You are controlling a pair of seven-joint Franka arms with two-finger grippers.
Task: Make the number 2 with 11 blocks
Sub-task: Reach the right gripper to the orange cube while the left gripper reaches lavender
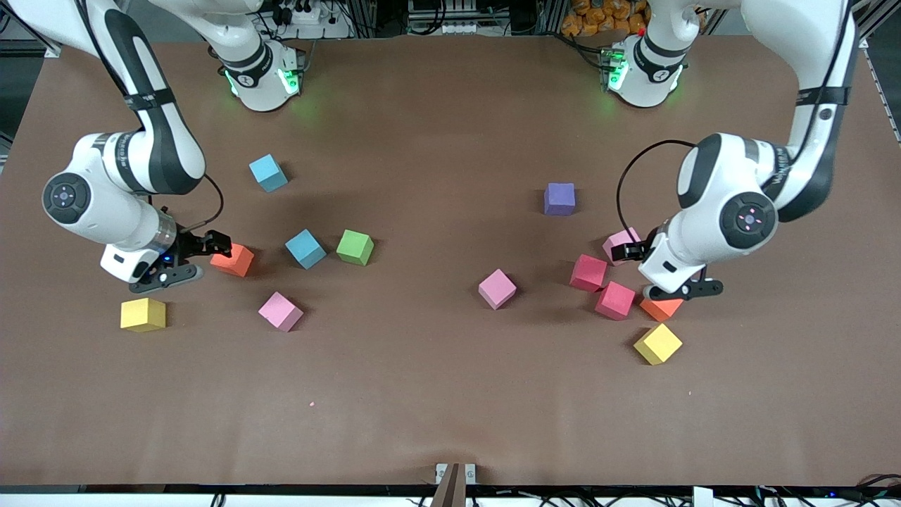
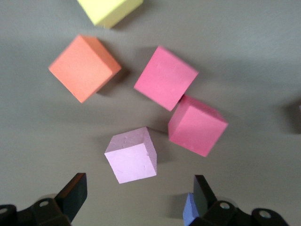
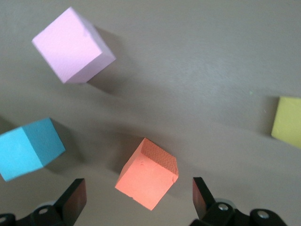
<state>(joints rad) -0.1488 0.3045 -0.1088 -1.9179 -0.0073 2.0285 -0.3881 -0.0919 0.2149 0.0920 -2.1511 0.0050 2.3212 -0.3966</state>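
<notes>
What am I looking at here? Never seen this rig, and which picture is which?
Two white robot arms stand at a brown table. The wide picture looks down from across the table. The other two come from a camera on each arm's wrist. Coloured foam blocks lie scattered on the table, none arranged into a digit yet. The left gripper is open over a pale pink block beside two crimson blocks. The right gripper is open over an orange block. Neither holds anything.
</notes>
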